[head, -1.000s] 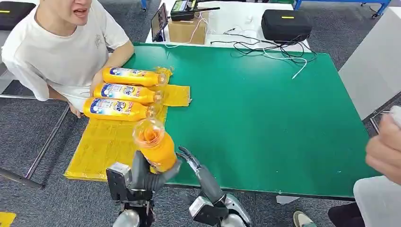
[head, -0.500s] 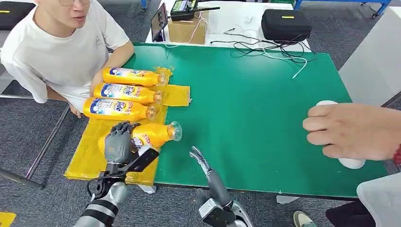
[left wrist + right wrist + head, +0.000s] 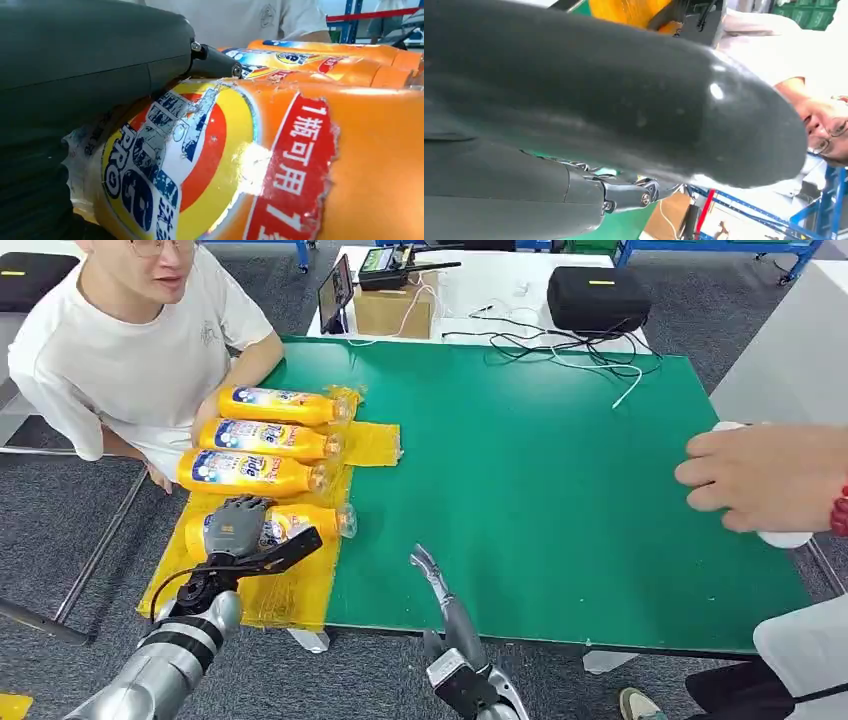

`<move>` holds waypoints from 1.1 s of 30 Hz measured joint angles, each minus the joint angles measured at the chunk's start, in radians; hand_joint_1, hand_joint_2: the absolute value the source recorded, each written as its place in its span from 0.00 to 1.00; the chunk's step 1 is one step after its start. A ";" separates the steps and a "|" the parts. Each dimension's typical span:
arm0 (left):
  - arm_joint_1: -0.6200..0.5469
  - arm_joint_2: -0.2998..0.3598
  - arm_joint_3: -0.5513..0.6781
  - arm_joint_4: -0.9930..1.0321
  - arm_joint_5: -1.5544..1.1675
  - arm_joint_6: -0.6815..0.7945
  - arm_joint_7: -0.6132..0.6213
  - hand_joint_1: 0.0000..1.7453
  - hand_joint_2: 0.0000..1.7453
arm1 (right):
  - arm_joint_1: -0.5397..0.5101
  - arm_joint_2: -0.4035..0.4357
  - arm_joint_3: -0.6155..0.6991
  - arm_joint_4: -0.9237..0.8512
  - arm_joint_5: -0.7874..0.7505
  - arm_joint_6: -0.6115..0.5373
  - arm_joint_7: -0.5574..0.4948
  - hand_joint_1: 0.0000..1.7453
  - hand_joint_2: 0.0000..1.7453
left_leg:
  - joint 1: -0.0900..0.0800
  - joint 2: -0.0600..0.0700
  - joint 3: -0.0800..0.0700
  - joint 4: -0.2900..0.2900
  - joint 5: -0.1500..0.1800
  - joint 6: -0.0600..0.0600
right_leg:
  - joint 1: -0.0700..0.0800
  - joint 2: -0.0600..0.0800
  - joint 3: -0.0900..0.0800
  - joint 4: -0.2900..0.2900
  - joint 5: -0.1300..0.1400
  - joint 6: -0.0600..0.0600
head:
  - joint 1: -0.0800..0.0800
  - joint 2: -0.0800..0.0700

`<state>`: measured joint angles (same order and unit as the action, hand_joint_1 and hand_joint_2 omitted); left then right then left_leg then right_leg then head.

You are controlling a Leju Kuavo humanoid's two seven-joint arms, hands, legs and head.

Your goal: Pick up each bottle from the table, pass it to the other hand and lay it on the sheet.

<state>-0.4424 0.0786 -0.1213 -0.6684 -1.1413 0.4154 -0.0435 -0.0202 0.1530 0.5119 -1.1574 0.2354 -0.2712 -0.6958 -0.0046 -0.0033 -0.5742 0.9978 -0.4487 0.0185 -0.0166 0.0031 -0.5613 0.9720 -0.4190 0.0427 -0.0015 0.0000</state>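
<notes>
An orange detergent bottle lies on its side on the yellow sheet, cap toward the table's middle. My left hand grips its base end, fingers over the top and thumb below. In the left wrist view the bottle's label presses against my left hand. Three more orange bottles lie side by side on the sheet farther back. My right hand hovers at the table's front edge, fingers straight and holding nothing; it looms dark in the right wrist view.
A seated person leans on the green table at the far left, beside the sheet. Another person's hand reaches in from the right over a white object. A black case, a cardboard box and cables lie behind.
My left hand has swung the bottle from upright at the front edge down onto the sheet. My right hand stayed open and empty. A person's hand came in from the right.
</notes>
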 measured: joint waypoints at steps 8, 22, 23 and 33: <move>-0.015 0.007 -0.004 0.025 0.017 -0.021 -0.007 0.00 1.00 | 0.003 0.005 -0.003 0.004 -0.005 -0.007 0.000 0.00 0.00 | 0.003 0.000 0.002 0.000 0.003 -0.003 | 0.003 0.000 0.001 0.001 0.002 -0.002 | 0.000 0.000; 0.090 -0.023 0.021 -0.208 0.527 -0.315 -0.216 0.00 1.00 | 0.004 0.004 -0.004 0.004 -0.085 -0.010 -0.002 0.00 0.00 | 0.003 -0.005 0.002 0.001 0.003 -0.003 | 0.002 -0.004 0.002 0.001 0.000 -0.001 | 0.000 0.000; 0.117 -0.037 0.018 -0.245 0.561 -0.290 -0.229 0.00 1.00 | 0.004 0.004 -0.004 0.004 -0.083 -0.011 -0.002 0.00 0.00 | 0.003 -0.005 0.000 0.001 0.003 -0.003 | 0.002 -0.004 0.000 0.001 0.000 -0.001 | 0.000 0.000; 0.281 -0.156 -0.054 -0.568 0.937 -0.072 -0.354 0.00 1.00 | 0.015 -0.006 -0.007 0.003 -0.053 -0.043 -0.002 0.00 0.00 | 0.003 -0.004 -0.009 0.001 0.003 -0.003 | 0.002 -0.004 -0.008 0.000 0.001 -0.001 | 0.000 0.000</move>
<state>-0.1616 -0.0775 -0.1755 -1.2361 -0.2047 0.3434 -0.3975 -0.0057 0.1469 0.5051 -1.1547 0.1819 -0.3139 -0.6973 -0.0020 -0.0071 -0.5829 0.9992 -0.4454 0.0158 -0.0141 -0.0005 -0.5693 0.9718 -0.4179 0.0422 -0.0019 0.0000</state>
